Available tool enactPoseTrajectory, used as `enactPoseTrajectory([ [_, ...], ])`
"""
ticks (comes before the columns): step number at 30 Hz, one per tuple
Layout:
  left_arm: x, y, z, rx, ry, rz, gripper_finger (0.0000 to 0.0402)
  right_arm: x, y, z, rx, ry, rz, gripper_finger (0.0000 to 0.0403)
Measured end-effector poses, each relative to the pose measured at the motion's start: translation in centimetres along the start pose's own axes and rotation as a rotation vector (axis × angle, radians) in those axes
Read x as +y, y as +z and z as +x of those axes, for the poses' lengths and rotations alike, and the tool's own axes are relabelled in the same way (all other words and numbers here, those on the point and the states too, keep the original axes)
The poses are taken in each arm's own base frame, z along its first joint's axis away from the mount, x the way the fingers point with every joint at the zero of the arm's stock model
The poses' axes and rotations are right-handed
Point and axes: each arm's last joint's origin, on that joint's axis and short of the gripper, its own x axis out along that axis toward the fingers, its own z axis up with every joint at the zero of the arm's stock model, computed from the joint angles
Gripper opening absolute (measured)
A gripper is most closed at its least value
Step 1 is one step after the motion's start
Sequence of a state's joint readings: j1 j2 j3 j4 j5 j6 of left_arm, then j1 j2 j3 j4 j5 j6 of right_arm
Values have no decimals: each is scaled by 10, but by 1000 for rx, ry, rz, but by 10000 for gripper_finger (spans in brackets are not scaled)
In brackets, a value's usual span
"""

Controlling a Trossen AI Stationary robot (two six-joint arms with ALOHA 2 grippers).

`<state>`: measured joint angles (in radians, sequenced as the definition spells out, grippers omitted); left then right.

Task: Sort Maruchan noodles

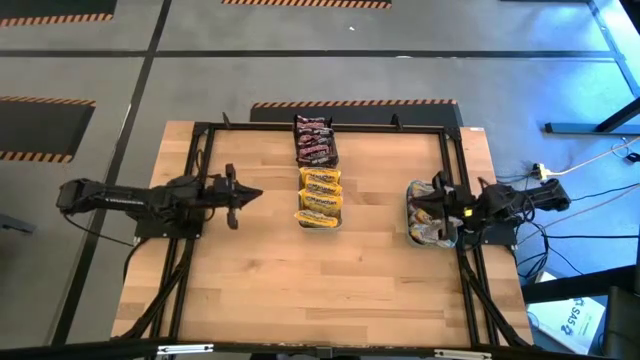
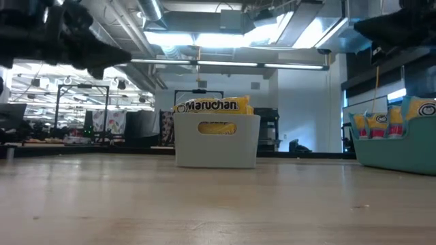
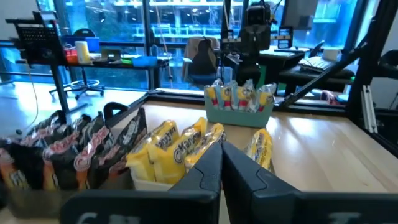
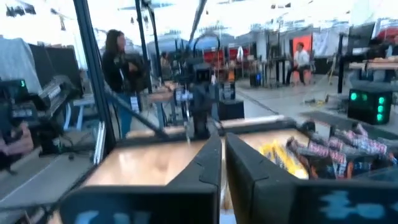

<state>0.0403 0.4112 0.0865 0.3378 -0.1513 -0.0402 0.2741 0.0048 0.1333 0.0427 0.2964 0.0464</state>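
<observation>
The Maruchan noodles stand sorted in three bins. Dark brown-red packets (image 1: pixel 314 142) fill a dark bin at the far middle. Yellow packets (image 1: pixel 320 196) fill a white bin (image 2: pixel 216 148) just nearer. Orange-yellow packets (image 1: pixel 428 222) sit in a teal bin (image 2: pixel 398 151) at the right edge. My left gripper (image 1: pixel 257 193) hovers shut and holding nothing, left of the white bin, pointing level toward the yellow packets (image 3: pixel 174 146). My right gripper (image 4: pixel 222 163) is shut with nothing in it, and in the high view it (image 1: pixel 420 203) stands above the teal bin.
A black frame (image 1: pixel 205 135) runs around the tabletop, with rails down both sides. Bare wood lies in front of the bins toward the near edge. Cables lie off the table's right side. People (image 4: pixel 118 62) stand and sit in the room beyond the table.
</observation>
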Motion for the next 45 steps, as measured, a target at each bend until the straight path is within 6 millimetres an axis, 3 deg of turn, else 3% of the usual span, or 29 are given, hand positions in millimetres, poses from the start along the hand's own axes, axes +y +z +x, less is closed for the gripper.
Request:
enactPoseTrajectory([
  [4,4,-17,-8,-26,13,-37,4,1,-7,2,-1,15,-1,11],
  [12,3,-13,-16,-60,-36,-49,3,0,-33,4,13,-5,27,11],
  [26,12,-15,-28,-74,204,-49,14,0,-37,4,55,4,89,11],
  [45,13,-16,-29,-74,232,-121,14,0,-38,4,69,3,84,11],
])
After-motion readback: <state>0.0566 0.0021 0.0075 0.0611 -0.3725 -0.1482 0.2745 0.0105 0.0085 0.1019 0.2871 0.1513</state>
